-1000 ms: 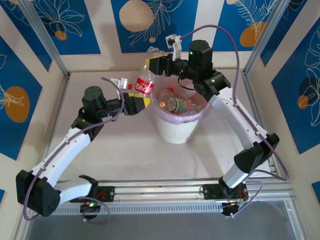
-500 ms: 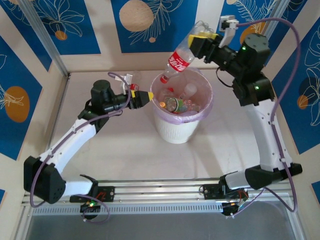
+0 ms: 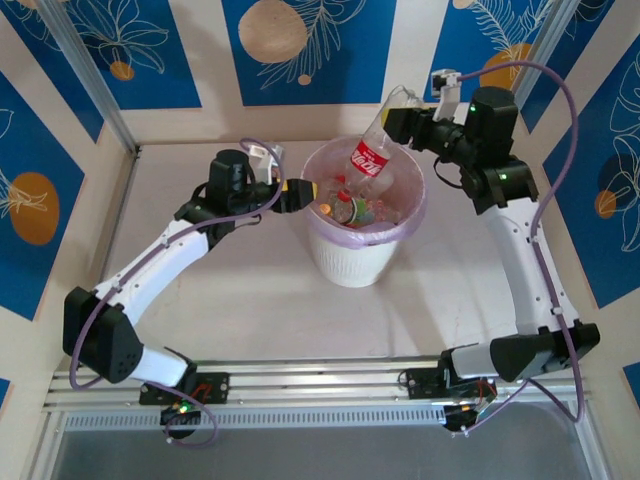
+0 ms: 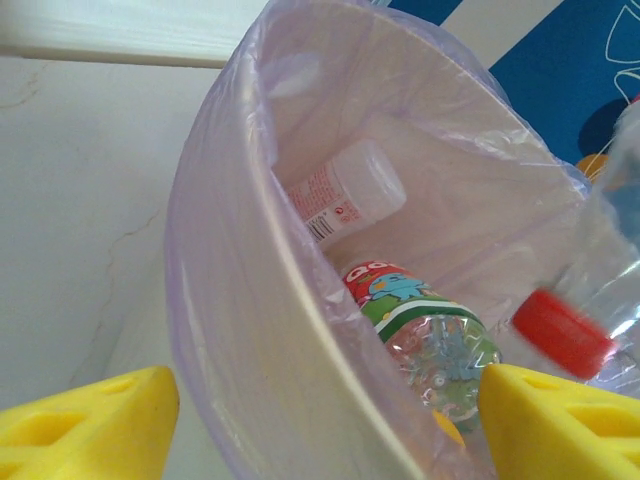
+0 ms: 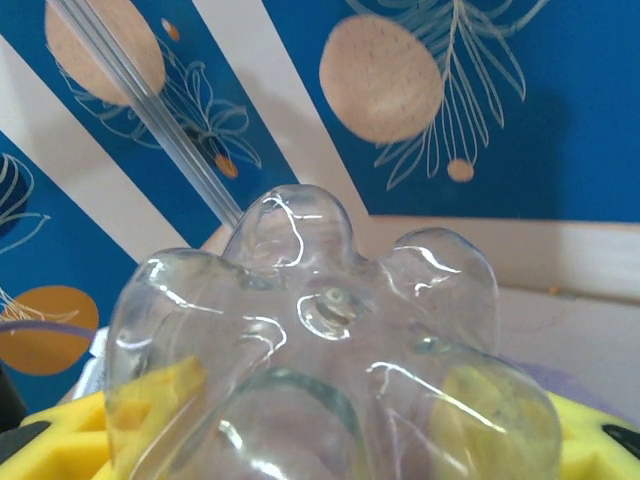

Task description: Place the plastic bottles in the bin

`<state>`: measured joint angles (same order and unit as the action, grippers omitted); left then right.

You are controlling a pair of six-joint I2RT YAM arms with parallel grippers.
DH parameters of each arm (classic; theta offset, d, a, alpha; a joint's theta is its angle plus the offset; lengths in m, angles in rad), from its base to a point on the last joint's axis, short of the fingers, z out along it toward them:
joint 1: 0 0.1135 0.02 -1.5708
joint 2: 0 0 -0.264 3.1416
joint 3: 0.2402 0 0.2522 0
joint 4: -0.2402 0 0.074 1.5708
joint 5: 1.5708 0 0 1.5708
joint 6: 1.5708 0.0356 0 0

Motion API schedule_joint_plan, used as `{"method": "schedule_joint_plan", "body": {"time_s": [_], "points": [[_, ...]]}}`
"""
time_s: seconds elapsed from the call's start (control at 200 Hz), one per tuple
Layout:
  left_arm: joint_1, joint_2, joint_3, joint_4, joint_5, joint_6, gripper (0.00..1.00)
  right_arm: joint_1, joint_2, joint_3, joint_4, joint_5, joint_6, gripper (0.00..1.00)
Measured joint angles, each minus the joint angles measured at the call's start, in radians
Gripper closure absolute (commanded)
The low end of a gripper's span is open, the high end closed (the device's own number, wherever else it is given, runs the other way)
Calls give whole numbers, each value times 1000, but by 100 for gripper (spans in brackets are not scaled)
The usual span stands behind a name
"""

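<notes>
Top view: right gripper (image 3: 400,122) clamps base end of clear bottle (image 3: 372,150), red label, script unreadable, tilted cap-down over bin (image 3: 345,262) at its 1 o'clock rim; left gripper (image 3: 298,192) at bin's 9 o'clock, jaws part-open, empty. Left wrist: red cap (image 4: 563,333) at 3 o'clock above binned bottles (image 4: 430,335), one green label w/ blue cartoon, text illegible. Right wrist: yellow fingers (image 5: 50,445) pinch lobed base; judged light, crushable, slick, so base hold adequate.

My L arm (image 3: 150,268) & R arm (image 3: 525,260): white links w/ black joints, green LEDs (image 3: 497,178). Purple cables (image 3: 574,105) loop along each. Fingers (image 4: 560,425) are yellow, wedge-shaped.
</notes>
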<state>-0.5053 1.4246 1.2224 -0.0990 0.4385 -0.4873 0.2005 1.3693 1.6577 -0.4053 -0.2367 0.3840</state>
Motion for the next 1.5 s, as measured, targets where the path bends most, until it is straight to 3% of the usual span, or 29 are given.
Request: {"method": "schedule_joint_plan", "body": {"time_s": [0.26, 0.87, 1.25, 1.501], "points": [[-21, 19, 32, -14, -18, 19, 39, 73, 62, -17, 23, 11, -23, 47], [-24, 19, 34, -11, -29, 15, 41, 151, 113, -56, 31, 28, -99, 48], [-24, 19, 34, -10, -33, 15, 42, 167, 80, -183, 165, 36, -94, 45], [-24, 19, 34, -10, -37, 15, 43, 158, 84, -82, 68, 41, -116, 48]]}}
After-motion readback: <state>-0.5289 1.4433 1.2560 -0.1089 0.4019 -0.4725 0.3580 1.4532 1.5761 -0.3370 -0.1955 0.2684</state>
